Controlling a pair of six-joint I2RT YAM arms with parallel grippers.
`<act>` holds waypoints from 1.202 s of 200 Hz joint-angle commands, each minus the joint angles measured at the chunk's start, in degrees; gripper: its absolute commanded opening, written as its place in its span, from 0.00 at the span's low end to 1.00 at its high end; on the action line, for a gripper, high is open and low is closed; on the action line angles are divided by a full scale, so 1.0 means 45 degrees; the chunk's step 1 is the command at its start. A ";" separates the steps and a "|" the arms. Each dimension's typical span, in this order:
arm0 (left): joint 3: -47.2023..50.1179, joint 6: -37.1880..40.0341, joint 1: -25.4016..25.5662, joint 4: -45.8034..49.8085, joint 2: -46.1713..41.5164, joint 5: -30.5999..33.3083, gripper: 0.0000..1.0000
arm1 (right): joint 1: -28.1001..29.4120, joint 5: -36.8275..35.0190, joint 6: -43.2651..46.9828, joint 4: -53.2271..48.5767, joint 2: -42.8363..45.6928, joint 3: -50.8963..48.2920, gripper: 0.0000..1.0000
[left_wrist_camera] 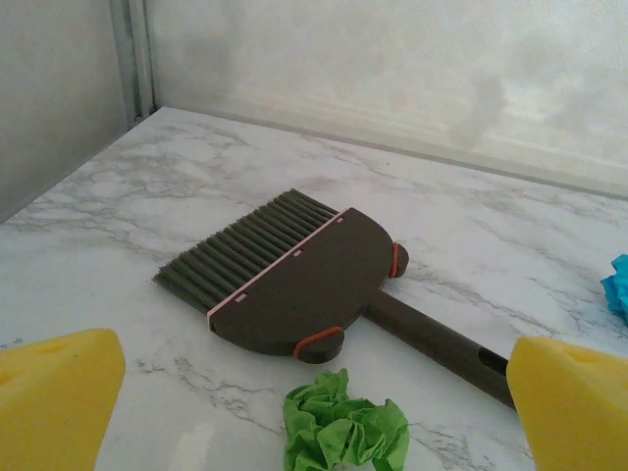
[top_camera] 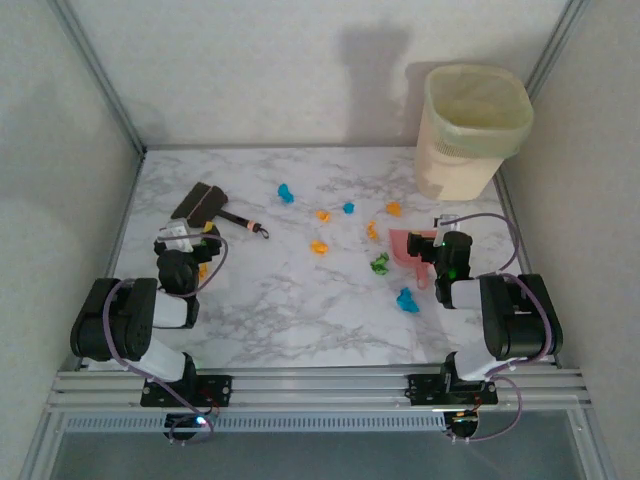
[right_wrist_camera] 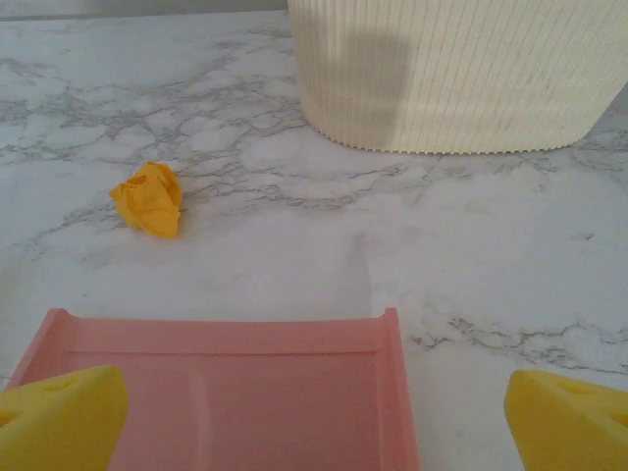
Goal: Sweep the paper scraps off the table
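While both hands stand apart and empty, left hand [left_wrist_camera: 314, 407] should straddle brush handle [left_wrist_camera: 432, 343] squarely; right hand [right_wrist_camera: 314, 407], dustpan [right_wrist_camera: 216, 392].

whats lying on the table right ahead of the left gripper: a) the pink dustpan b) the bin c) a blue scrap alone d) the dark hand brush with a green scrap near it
d: the left wrist view shows the hand brush lying flat ahead of the open left gripper, with a green paper scrap just in front of the brush head.
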State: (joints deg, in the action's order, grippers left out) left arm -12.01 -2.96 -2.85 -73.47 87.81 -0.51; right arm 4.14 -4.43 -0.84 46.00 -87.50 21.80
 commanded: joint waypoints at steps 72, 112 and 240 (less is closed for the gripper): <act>-0.0156 0.0089 -0.0118 -0.0180 0.0028 -0.0297 0.99 | -0.0069 0.0188 0.0011 0.0121 -0.0125 0.0247 0.99; -0.0150 0.0086 -0.0151 -0.0177 0.0037 -0.0301 0.99 | -0.0064 0.0183 0.0011 0.0112 -0.0124 0.0251 0.99; -0.0300 -0.0058 -0.0156 0.0994 -0.1038 0.0167 0.99 | 0.0044 -0.0299 0.0011 -0.1337 0.1300 0.0447 0.99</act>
State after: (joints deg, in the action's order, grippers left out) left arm -12.01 -2.98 -2.90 -72.82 87.42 -0.47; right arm 4.12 -4.45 -0.84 44.21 -86.98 22.22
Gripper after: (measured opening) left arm 0.994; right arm 0.990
